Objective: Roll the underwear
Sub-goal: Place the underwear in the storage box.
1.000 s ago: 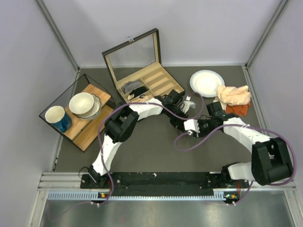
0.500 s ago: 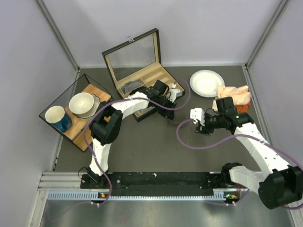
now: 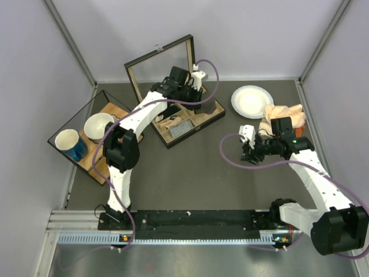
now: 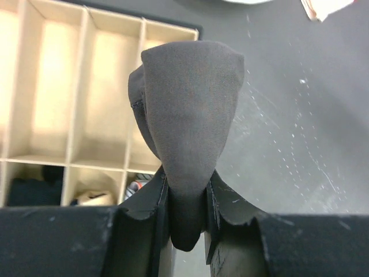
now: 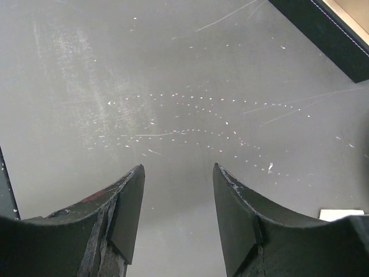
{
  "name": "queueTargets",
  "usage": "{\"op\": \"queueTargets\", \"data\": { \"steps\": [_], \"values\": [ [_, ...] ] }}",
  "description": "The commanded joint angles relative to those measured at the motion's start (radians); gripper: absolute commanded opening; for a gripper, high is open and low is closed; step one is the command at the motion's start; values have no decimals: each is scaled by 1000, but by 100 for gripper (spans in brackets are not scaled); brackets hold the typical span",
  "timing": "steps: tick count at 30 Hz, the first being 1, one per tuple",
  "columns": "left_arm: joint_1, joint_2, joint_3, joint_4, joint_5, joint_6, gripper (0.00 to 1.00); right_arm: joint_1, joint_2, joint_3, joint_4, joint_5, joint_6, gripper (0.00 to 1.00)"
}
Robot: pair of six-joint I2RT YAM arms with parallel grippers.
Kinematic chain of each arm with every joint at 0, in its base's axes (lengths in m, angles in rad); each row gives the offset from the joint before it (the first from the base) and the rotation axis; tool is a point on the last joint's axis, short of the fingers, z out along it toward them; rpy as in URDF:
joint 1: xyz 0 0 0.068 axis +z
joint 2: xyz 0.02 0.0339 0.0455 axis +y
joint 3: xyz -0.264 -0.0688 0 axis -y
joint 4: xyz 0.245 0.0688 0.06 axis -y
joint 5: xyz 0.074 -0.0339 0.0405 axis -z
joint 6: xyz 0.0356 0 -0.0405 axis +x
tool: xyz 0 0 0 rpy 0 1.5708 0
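Observation:
The underwear (image 4: pixel 190 98) is a dark grey-brown rolled bundle. My left gripper (image 4: pixel 185 176) is shut on its lower end and holds it up over the right-hand compartments of the wooden divider box (image 4: pixel 81 86), at the box's edge with the table. No waistband shows. In the top view the left gripper (image 3: pixel 193 99) hangs over the open box (image 3: pixel 214 113); the bundle is hard to make out there. My right gripper (image 5: pixel 177 168) is open and empty above bare dark table, right of centre in the top view (image 3: pixel 249 151).
The box's near compartments hold a beige cloth (image 3: pixel 172 122) and a grey striped roll (image 3: pixel 183 130). Its glass lid (image 3: pixel 161 63) stands open. A white plate (image 3: pixel 252 101) and peach and orange cloths (image 3: pixel 285 117) lie back right. A black-framed wooden rack (image 3: pixel 92 135) with bowl and blue mug stands left.
My left arm has swung from the table's middle back over the box, carrying the rolled underwear. My right gripper has opened a little wider and risen.

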Motion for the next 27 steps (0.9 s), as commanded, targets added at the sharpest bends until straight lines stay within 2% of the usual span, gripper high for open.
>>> {"op": "queueTargets", "data": {
  "steps": [1, 8, 18, 25, 27],
  "values": [
    [9, 34, 119, 2, -78, 58, 0, -14, 0, 8, -8, -45, 13, 51],
    [8, 167, 257, -46, -149, 122, 0, -20, 13, 4, -10, -43, 10, 51],
    [-38, 273, 226, -64, -152, 98, 0, -30, 26, 4, -16, -42, 10, 51],
    [-46, 341, 240, -160, -132, 69, 0, -37, 20, 7, -22, -52, 10, 51],
    [-46, 358, 243, -193, -129, 65, 4, -37, 18, 5, -24, -55, 8, 51]
  ]
}}
